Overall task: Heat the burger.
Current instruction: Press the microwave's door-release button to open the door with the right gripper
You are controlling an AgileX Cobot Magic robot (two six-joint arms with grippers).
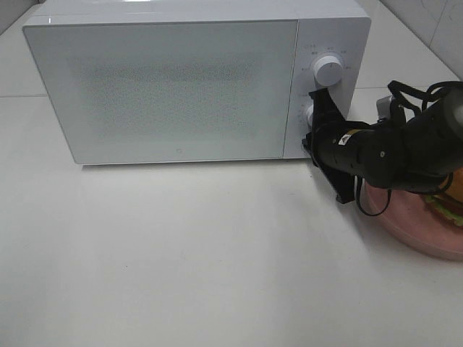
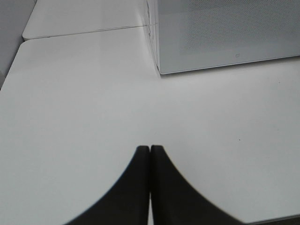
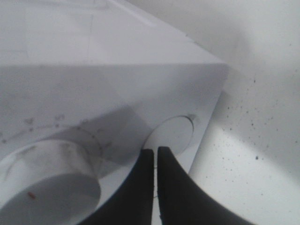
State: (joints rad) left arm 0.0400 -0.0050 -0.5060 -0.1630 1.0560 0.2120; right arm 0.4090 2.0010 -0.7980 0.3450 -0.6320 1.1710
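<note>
Right edge of the overhead frame: only a sliver of the burger shows — the right arm covers the rest, and the edge crops its plate. Dial markings are too small to read.

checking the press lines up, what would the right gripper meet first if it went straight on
The shut right gripper points at the microwave's control panel. First in its line looks like the lower round button, under the dial. It seems almost touching, but depth is unclear.

— What is seen around the work area?
— A glossy white table top is seen; a seam is drawn across it further back; a pale tiled wall is glimpsed behind; soft light is reflected.
</note>
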